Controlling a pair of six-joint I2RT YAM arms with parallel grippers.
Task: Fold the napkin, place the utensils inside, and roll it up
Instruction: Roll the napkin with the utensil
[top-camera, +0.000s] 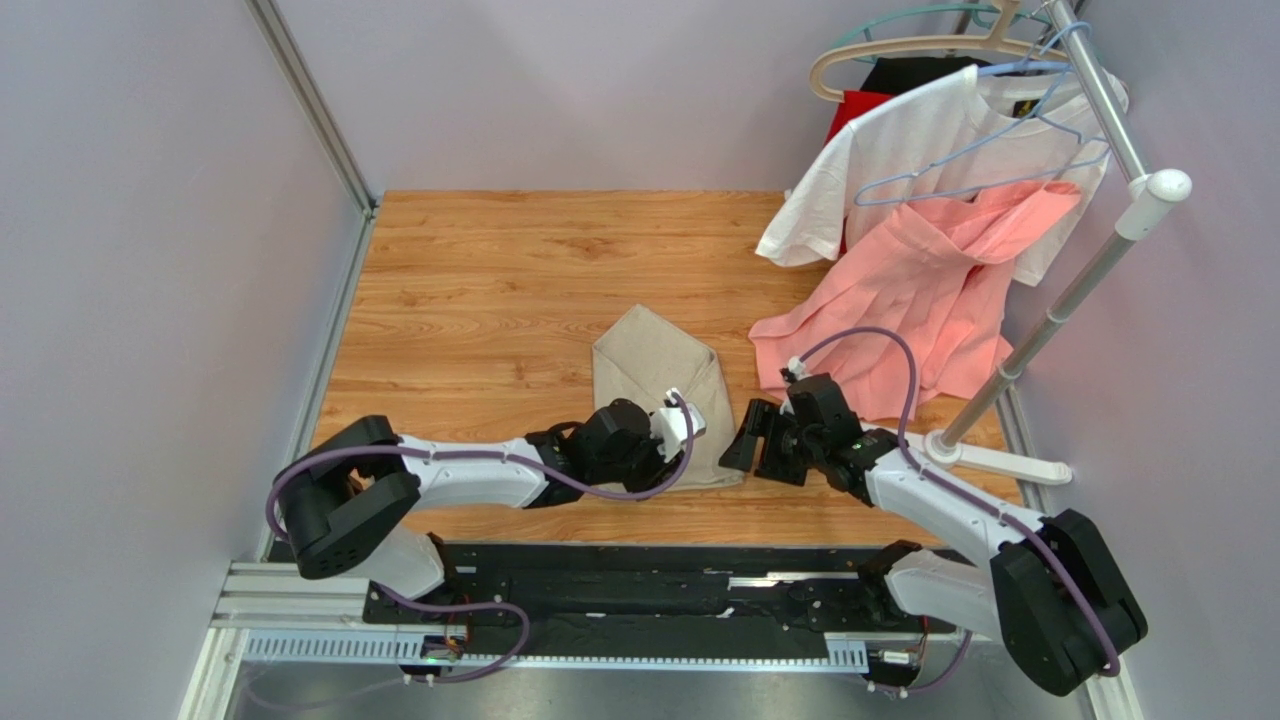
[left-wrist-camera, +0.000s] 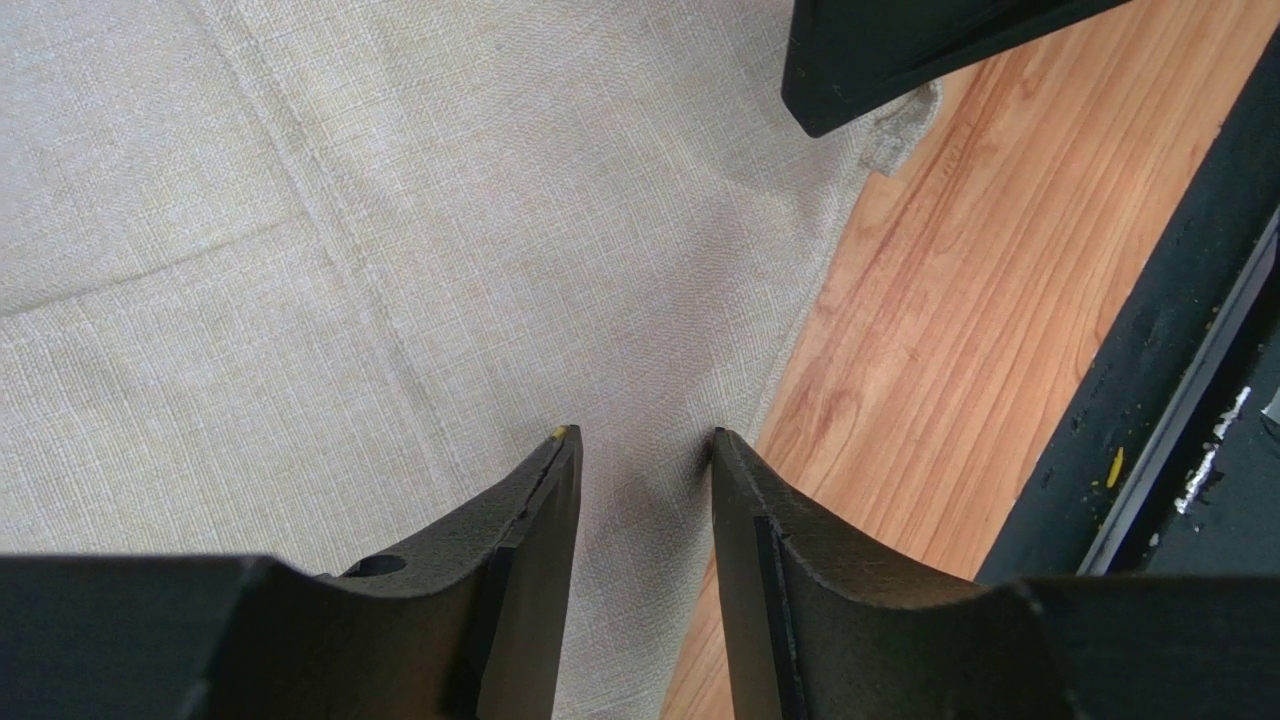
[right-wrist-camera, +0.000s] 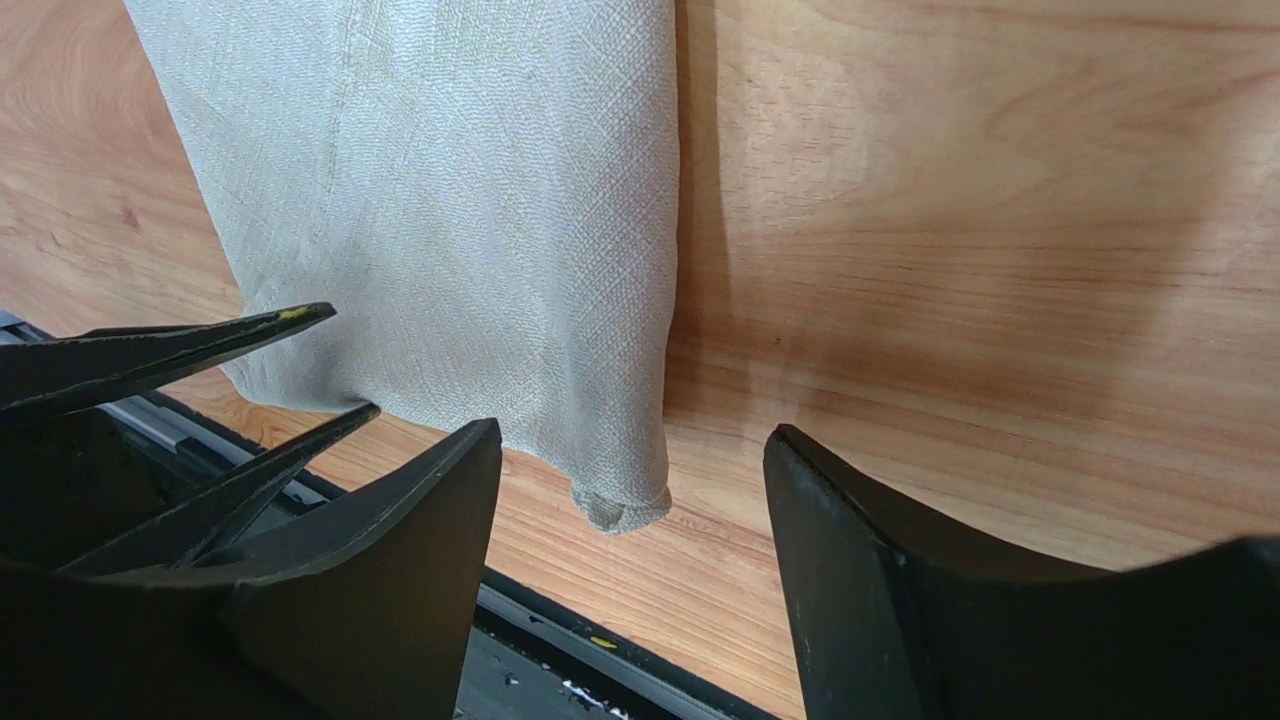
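Left gripper (left-wrist-camera: 639, 450) parted, empty, over napkin (left-wrist-camera: 376, 255) | right gripper (right-wrist-camera: 631, 432) wide apart, empty, at its near corner | I judge: napkin folded on table (top-camera: 481, 270); utensils unseen; placing, rolling remain

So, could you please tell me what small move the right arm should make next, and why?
Probably lower the right gripper and close it on the near corner of the napkin. In the wrist view that corner lies on the table in line with the gap between the open jaws, not yet gripped. The left gripper is over the cloth beside it, jaws apart.
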